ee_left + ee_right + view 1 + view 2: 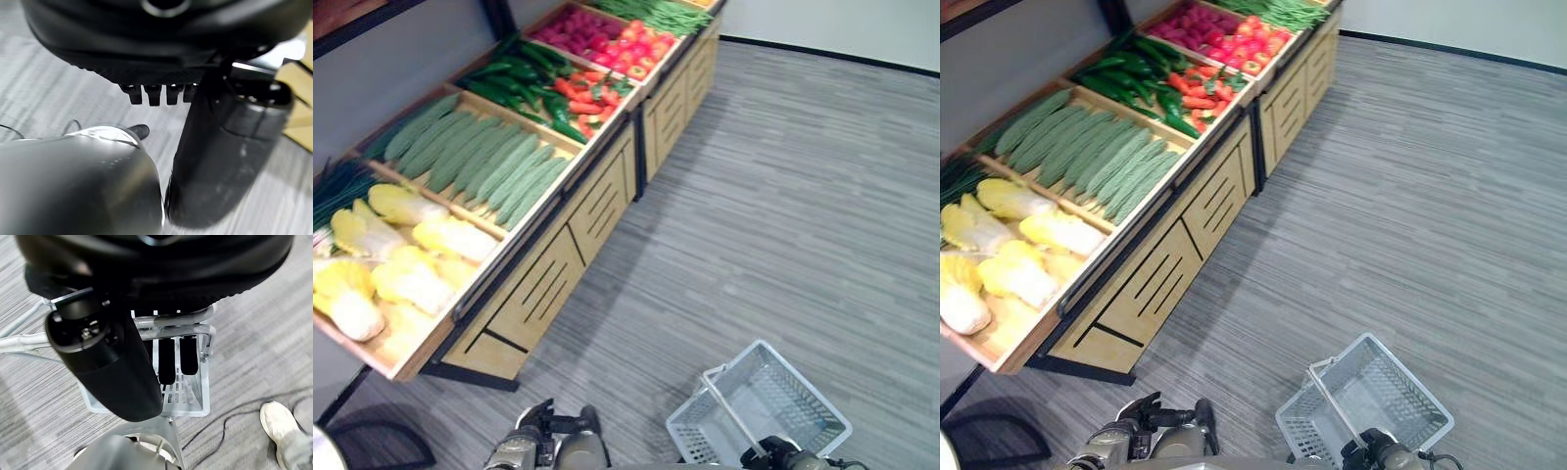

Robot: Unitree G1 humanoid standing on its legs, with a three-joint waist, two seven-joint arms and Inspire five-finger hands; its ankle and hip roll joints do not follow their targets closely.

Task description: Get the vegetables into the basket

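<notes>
Right hand point(146, 357) curls round the handle of the empty grey basket point(783, 401), carried low over the carpet; left hand point(161, 93) hangs free, fingers open on nothing. Farther off, the wooden display stand point(558, 274) holds cabbages point(411, 279), ridged gourds point(484, 162), peppers point(524, 83) and tomatoes point(636, 49). Judged barely begun: nothing picked yet.
</notes>
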